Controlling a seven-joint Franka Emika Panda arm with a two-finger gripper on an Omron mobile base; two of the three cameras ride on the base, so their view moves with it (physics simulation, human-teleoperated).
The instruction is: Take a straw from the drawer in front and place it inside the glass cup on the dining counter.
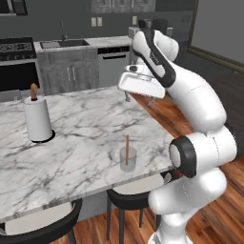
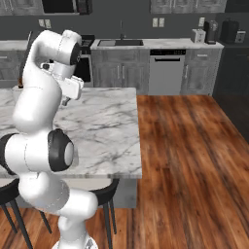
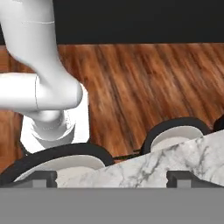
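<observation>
The straw (image 1: 127, 149) stands near-upright in the cup (image 1: 127, 158) at the counter (image 1: 86, 143) edge. The gripper (image 1: 127, 96) hangs above the counter, beyond the cup; its fingers appear parted, holding nothing.

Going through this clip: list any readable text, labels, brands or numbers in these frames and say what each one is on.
None can be read.
The white robot arm carries a small dark marking on its upper link, too blurred to read.
The white paper-towel roll, the clear glass cup with the brownish-orange straw and the white marble dining counter bear no text.
</observation>
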